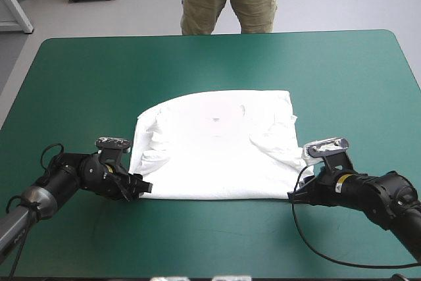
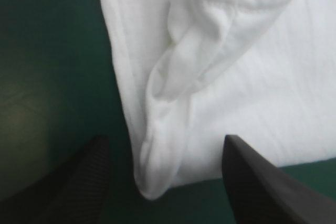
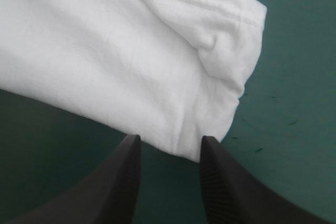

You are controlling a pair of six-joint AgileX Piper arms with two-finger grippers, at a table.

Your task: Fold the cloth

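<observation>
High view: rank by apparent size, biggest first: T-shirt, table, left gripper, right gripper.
1. table, fills most of the view.
2. T-shirt, spread flat near its middle.
3. left gripper and right gripper: they look about alike, so not ranked against each other.

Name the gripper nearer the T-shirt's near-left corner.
Left. The left gripper, open, straddles that corner of the T-shirt; the right gripper, partly open, is above the near-right corner.

high: above-behind, facing forward-down, far | wrists: low, close | shared: t-shirt (image 1: 217, 146) near corners
</observation>
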